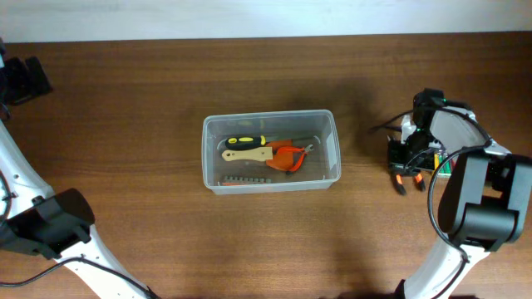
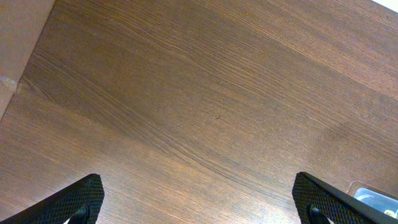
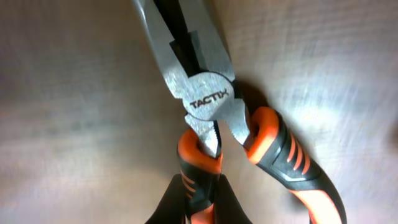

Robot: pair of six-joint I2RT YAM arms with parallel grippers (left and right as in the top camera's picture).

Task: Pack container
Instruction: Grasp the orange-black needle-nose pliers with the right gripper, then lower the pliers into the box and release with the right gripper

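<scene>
Tabletop (image 1: 125,124): container (image 1: 270,115), right claw (image 3: 200,206) (on pliers (image 3: 208,99))

Left of the container (image 1: 270,115) the desk (image 1: 125,116) lies open as far as the left arm (image 1: 50,224) at the near corner. Inside the container, a screwdriver (image 1: 246,141), a second handle (image 1: 247,154), packed pliers (image 1: 288,156) and a bit strip (image 1: 243,179) fill the middle and near side, while its right end shows bare floor. Right of the container, past a bare strip, the right tool (image 1: 407,170), clamped on loose pliers (image 3: 208,93), blocks the way.
</scene>
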